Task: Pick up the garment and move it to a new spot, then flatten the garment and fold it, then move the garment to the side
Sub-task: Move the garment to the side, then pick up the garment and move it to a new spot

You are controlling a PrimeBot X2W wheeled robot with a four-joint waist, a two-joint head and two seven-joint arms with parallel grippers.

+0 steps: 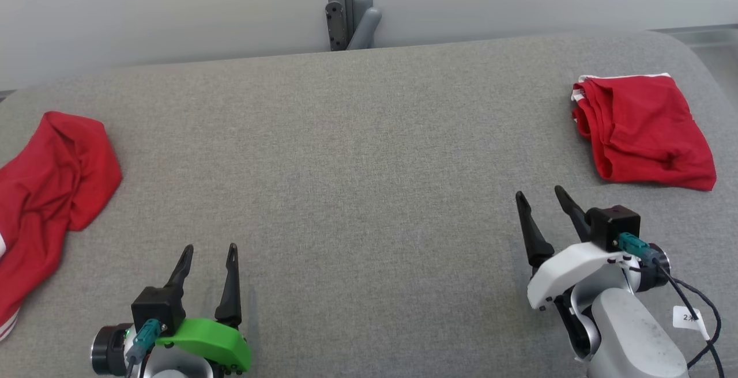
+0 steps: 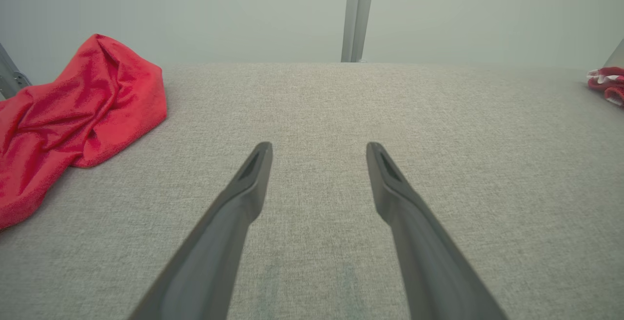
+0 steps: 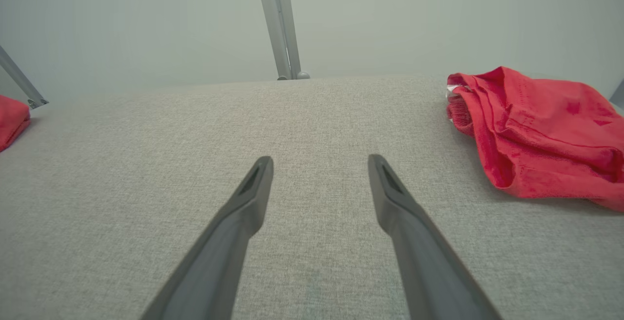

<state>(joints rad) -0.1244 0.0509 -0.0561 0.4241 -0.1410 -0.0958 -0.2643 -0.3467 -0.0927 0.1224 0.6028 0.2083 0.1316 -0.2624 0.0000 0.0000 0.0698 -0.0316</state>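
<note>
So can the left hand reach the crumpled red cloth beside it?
Probably yes. The left hand is open, and just bare table lies between it and the cloth, which sits off to its left. Nothing looks to be in the way.

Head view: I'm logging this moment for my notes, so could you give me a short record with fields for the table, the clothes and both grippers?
surface: grey fabric-covered table
left side: crumpled garment, red, heaped at the table's left edge
right side: folded garment, red with white trim, far right
left gripper: open, empty, over the near left
right gripper: open, empty, short of the folded garment, not touching
</note>
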